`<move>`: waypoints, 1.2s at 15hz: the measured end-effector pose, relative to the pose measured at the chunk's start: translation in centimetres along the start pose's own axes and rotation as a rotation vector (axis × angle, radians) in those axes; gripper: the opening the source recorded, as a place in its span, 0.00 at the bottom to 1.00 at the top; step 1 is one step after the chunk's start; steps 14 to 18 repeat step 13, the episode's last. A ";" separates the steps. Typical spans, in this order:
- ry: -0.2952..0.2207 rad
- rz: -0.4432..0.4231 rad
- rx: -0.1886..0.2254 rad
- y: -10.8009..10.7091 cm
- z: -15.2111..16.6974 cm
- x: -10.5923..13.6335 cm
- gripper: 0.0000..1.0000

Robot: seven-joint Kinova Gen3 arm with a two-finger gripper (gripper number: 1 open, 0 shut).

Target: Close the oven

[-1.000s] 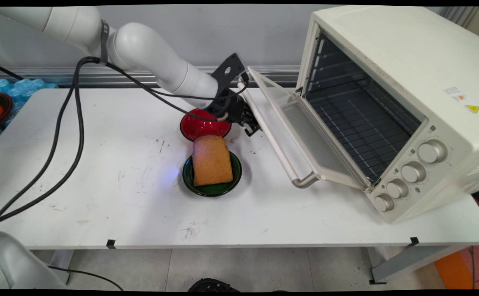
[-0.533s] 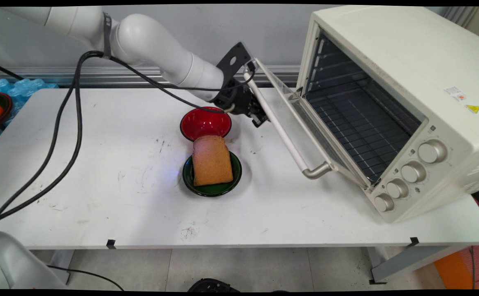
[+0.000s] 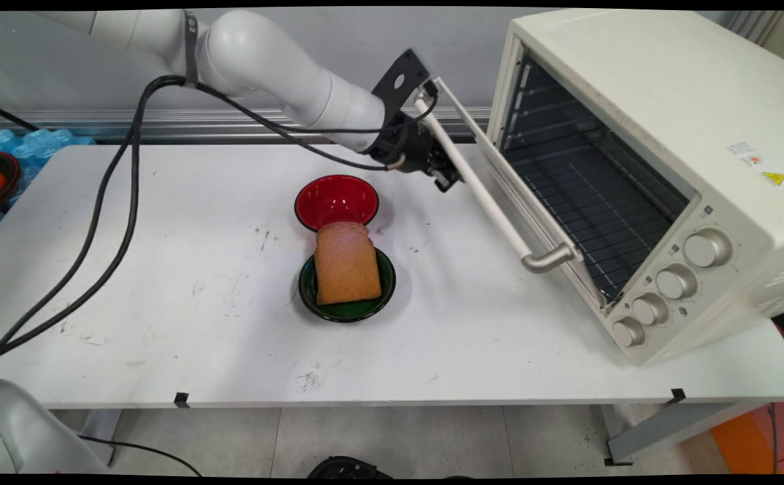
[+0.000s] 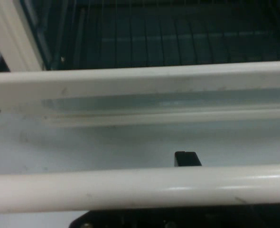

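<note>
The hand presses under the far end of the toaster oven door's handle bar, its finger spread hidden, and the half-raised hinged glass door just beyond looks stiff, light and smooth, best worked by that rigid bar.

Cream oven, red bowl, green bowl, brown bread
</note>
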State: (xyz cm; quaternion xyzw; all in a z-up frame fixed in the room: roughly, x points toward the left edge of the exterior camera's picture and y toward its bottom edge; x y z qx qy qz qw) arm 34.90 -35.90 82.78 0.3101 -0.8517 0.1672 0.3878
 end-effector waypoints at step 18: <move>0.096 -0.016 0.032 -0.4 1.0 3.8 0.00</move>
